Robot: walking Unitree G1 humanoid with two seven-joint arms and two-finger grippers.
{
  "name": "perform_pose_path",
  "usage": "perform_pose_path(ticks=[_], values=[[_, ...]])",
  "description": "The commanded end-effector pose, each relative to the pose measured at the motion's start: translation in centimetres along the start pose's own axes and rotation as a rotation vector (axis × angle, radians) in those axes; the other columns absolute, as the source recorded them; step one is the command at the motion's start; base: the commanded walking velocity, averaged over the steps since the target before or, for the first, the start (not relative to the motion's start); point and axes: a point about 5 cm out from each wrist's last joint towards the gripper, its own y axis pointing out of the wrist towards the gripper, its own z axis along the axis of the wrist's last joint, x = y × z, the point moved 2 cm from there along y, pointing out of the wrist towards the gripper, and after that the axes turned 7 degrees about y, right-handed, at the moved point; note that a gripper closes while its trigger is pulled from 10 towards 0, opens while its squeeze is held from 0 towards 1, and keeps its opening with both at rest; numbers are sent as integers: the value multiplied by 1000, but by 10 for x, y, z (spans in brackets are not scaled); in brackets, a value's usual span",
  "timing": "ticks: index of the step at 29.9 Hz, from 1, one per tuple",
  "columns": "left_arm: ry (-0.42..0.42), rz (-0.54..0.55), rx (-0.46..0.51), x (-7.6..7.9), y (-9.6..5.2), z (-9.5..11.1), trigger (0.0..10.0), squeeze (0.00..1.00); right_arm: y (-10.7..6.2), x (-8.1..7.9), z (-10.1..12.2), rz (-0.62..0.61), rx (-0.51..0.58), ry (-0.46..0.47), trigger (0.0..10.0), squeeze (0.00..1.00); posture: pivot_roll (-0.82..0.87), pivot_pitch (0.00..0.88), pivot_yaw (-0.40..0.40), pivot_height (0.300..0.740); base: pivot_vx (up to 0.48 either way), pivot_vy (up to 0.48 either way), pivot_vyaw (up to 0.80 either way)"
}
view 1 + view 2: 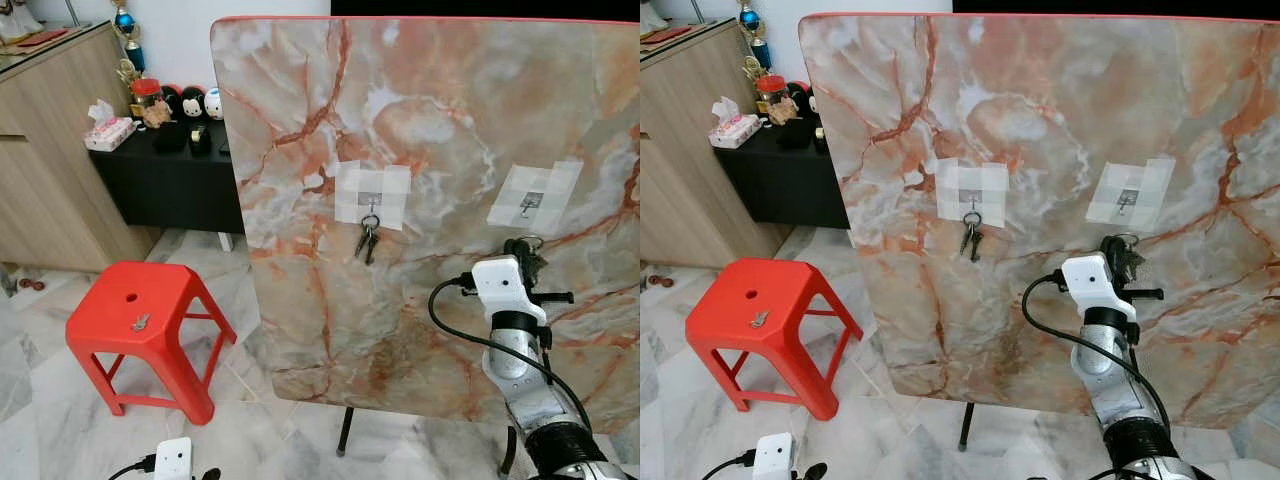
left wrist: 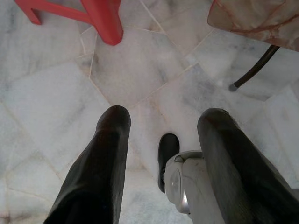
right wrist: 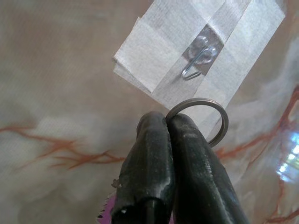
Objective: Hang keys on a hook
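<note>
Keys [image 1: 528, 258] hang from a ring [image 3: 202, 119] pinched between the two black fingers of the right gripper [image 3: 167, 122], which are pressed tight together on the ring's rim. The ring stands just below the right hook [image 3: 195, 64], close to it but not on it. That hook is a small metal wire fixed under strips of white tape [image 1: 535, 195] on an upright marble-patterned board [image 1: 440, 120]. The right arm reaches up in front of the board's lower right part, a black cable [image 1: 470, 335] looping off its wrist.

To the left on the same board, a second taped hook [image 1: 370, 201] already carries another bunch of keys [image 1: 367, 240].

The left gripper [image 2: 161, 140] hangs low over the pale marble floor [image 2: 56, 93], its fingers spread wide apart and holding nothing.

Left of the board stands a red plastic stool [image 1: 140, 320] with a small key [image 1: 140, 323] lying on its seat. Behind it are a black sideboard [image 1: 170, 180] with a tissue box [image 1: 108, 130] and figurines, and a wooden cabinet [image 1: 50, 170].
</note>
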Motion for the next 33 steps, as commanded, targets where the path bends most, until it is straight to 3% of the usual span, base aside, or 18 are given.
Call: perform_pose_path(ticks=[1, 17, 33], values=[[-7, 4, -18, -2, -1, -4, 10000, 0, 4, 4, 8, -2, 28, 3, 10000, 0, 89, 0, -3, 740, 0, 0, 0], [-13, 5, -18, -2, -1, -4, 10000, 0, 15, 4, 24, 84, 86, 26, 10000, 0, 89, 0, -4, 740, 0, 0, 0], [-13, 5, -19, -2, -1, -5, 10000, 0, 17, -1, 28, 123, 63, 63, 10000, 0, 91, 0, -2, 740, 0, 0, 0]])
